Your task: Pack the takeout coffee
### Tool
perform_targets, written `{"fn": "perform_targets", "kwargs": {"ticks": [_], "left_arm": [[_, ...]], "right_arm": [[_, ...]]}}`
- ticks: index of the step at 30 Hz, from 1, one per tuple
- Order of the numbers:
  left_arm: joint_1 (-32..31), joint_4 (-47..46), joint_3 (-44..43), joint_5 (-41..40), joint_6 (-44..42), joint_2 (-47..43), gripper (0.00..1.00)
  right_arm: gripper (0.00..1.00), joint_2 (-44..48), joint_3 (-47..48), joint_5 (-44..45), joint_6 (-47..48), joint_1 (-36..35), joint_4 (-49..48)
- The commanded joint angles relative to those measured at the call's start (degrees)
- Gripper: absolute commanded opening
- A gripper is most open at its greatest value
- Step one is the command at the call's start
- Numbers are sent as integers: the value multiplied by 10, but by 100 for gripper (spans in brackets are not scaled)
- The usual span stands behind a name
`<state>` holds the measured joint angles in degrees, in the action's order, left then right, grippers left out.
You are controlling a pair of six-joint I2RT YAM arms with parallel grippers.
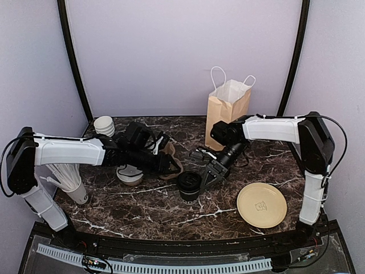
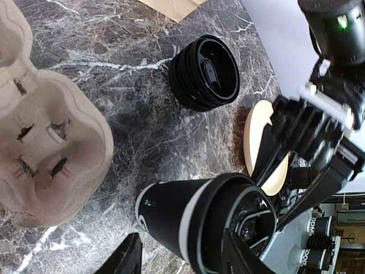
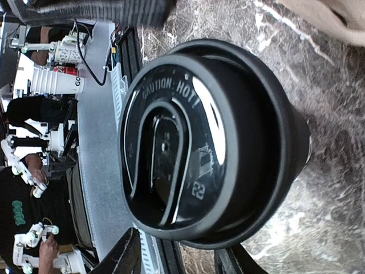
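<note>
- Black lidded paper coffee cup [image 1: 189, 185] upright at lower centre, well apart from near edge of marble table [image 1: 142, 211].
- Left gripper [image 2: 181, 242] half-open flanking it, gap visible; right gripper [image 3: 179, 251] parted at lid rim.

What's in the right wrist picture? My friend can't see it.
A black takeout coffee cup with a lid reading CAUTION: HOT fills the view, on a dark marble table. The open right gripper pokes in at the bottom edge.
</note>
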<state>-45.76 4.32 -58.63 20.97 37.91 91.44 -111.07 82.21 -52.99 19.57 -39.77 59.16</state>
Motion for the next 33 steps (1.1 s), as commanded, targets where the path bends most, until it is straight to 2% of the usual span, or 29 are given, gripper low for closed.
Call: {"fn": "perform_targets", "kwargs": {"ticks": [1, 9, 14, 18, 24, 33], "left_arm": [[0, -24, 16, 31, 6, -13, 49], [0, -24, 35, 36, 11, -31, 46], [-1, -20, 41, 20, 22, -41, 47], [0, 5, 44, -4, 47, -51, 47], [0, -17, 44, 24, 59, -38, 47], [0, -32, 41, 38, 64, -15, 46]], "right_arm": [[42, -24, 42, -7, 8, 10, 22], [38, -50, 68, 11, -25, 67, 4], [38, -47, 73, 1, -18, 73, 12], [44, -23, 40, -20, -8, 73, 13], [54, -12, -19, -60, -24, 51, -13], [52, -39, 3, -91, -13, 20, 3]]}}
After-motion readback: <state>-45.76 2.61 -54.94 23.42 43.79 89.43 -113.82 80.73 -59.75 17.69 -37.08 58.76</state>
